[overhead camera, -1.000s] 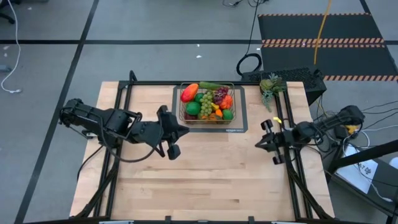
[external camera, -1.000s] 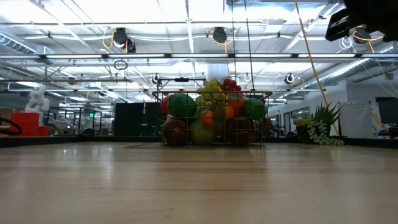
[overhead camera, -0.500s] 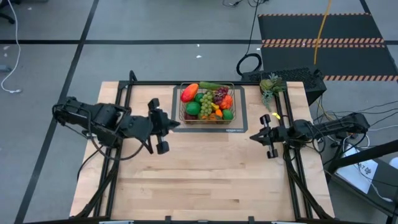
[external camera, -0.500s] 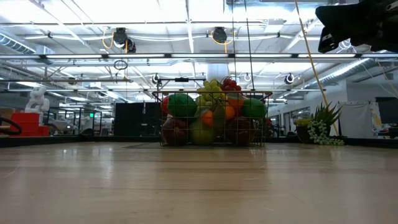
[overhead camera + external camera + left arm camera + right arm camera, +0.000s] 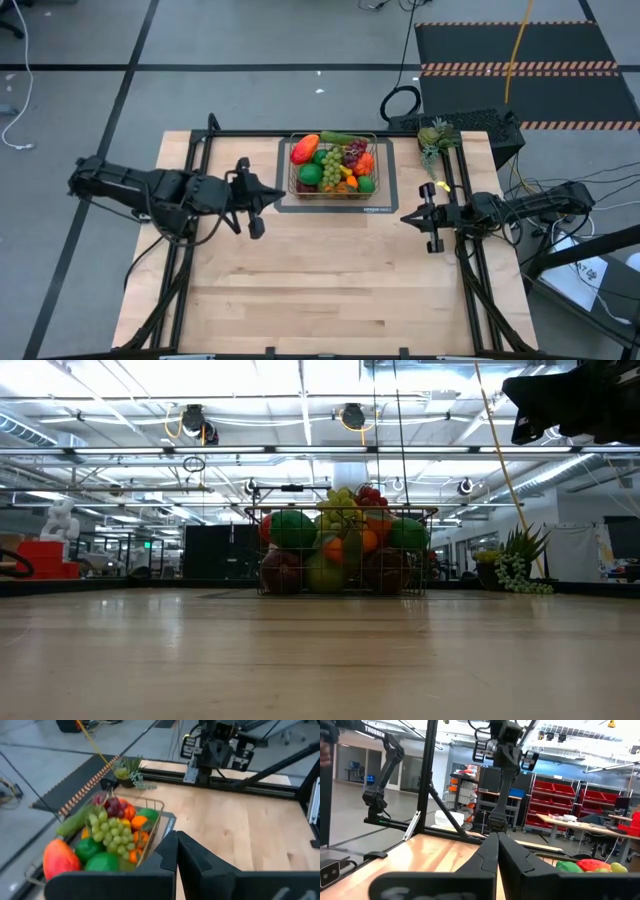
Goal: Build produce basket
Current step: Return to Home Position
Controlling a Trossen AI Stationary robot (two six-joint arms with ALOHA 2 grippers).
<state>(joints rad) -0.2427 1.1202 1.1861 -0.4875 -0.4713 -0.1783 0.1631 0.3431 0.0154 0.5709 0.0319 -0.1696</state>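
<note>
At the far edge of the worktop (image 5: pixel 330 285), the basket (image 5: pixel 290 182) is seen heaped with produce (image 5: pixel 335 163), judged light, hard and slippery, best gripped across each middle. Nearby, the left gripper (image 5: pixel 276 194) and right gripper (image 5: pixel 408 216) are pinched closed, empty.

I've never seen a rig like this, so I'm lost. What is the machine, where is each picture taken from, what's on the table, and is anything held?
It is a robot with two dark arms at a wooden table. One picture looks straight down, one looks level across the tabletop, and one comes from each wrist. A wire basket heaped with toy produce sits on a dark mat at the far edge; a spiky green plant piece lies to its right. The left gripper and right gripper hover either side, fingers shut, holding nothing.
</note>
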